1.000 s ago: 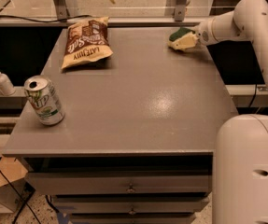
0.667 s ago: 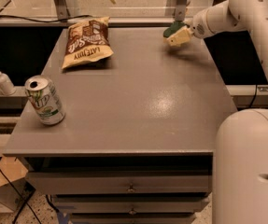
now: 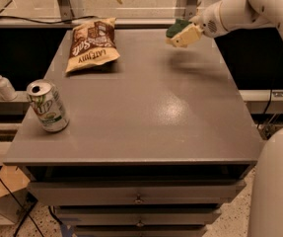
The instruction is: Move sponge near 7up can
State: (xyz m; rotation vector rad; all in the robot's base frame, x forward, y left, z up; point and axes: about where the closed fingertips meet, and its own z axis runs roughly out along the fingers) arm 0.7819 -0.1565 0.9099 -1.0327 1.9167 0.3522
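Observation:
The sponge (image 3: 182, 33), dark green, hangs in the air above the table's far right part, tilted. My gripper (image 3: 194, 27) is shut on the sponge at its right end, with the white arm reaching in from the upper right. The 7up can (image 3: 47, 106), white and green with a silver top, stands upright near the table's front left edge, far from the sponge.
A brown and cream chip bag (image 3: 91, 44) lies at the far left of the grey table (image 3: 151, 107). A small white pump bottle (image 3: 2, 84) stands on a ledge left of the table. Drawers sit below the table's front edge.
My gripper has lifted the sponge off the table and carried it up and leftward. The can and chip bag have not moved.

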